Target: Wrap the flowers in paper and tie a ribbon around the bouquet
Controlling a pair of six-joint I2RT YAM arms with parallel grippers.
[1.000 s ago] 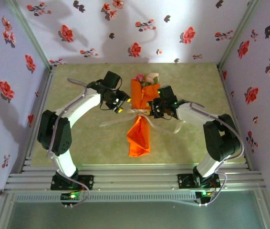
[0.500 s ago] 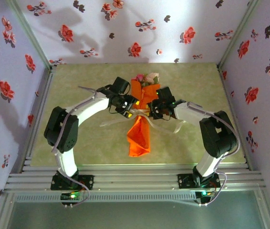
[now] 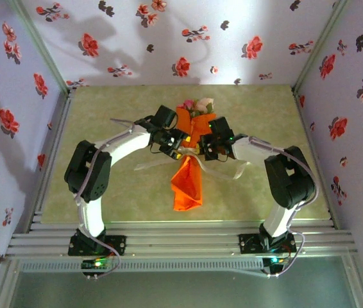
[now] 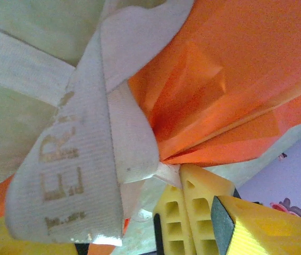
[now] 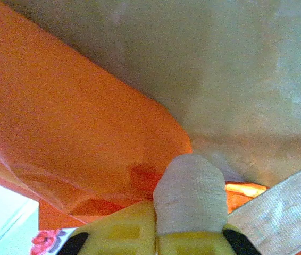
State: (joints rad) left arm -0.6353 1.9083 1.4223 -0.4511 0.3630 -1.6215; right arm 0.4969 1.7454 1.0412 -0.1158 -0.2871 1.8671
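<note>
The bouquet (image 3: pixel 188 183) lies lengthwise mid-table, an orange paper (image 4: pixel 230 79) cone with pink and cream flowers (image 3: pixel 197 104) at its far end. The cream ribbon (image 3: pixel 148 165) crosses its pinched waist, and its ends trail left and right. My left gripper (image 3: pixel 181 149) stands open at the waist's left side, with a wide ribbon loop (image 4: pixel 81 154) between its jaws. My right gripper (image 3: pixel 202 151) is at the waist's right side. In the right wrist view it (image 5: pixel 156 210) is shut, with a fold of ribbon (image 5: pixel 190 191) at its tips. Its shut yellow fingers (image 4: pixel 193 212) also pinch ribbon in the left wrist view.
The pale green table mat (image 3: pixel 104 128) is boxed in by floral-print walls (image 3: pixel 15 96) on the left, back and right. An aluminium rail (image 3: pixel 181 240) runs along the near edge, where both arm bases are bolted.
My left arm has swung right, bringing its open gripper in against the bouquet's waist. My right gripper has closed on the ribbon and edged slightly left.
</note>
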